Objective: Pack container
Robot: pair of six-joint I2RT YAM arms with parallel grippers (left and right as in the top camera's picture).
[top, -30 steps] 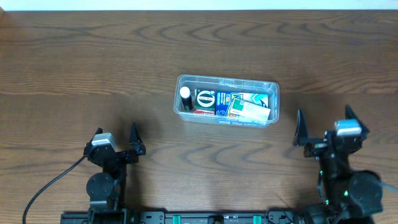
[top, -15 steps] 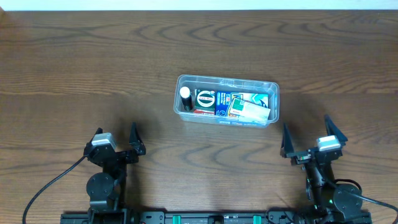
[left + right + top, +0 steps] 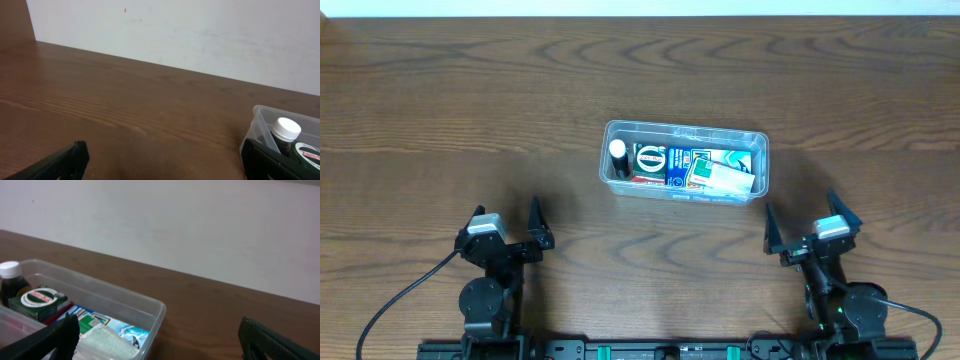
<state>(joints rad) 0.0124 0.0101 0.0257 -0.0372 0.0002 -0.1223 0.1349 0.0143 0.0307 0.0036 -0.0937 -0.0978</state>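
Overhead: clear transparent plastic rectangular tub [image 3: 685,127] at the centre of the brown wood-grain table [image 3: 430,100], unmoved, packed with a white-capped dark bottle [image 3: 618,157], small printed boxes [image 3: 670,165] and a white packet [image 3: 732,180]. Nearer the front edge and further left than a second ago, the right gripper [image 3: 802,214], spread wide, empty. Unchanged, the left gripper [image 3: 507,212], equally wide, holding nothing.

Left wrist: tub corner [image 3: 260,120] and bottle [image 3: 285,132] at far right.

Right wrist: tub [image 3: 125,302] at lower left, boxes [image 3: 40,302] inside.
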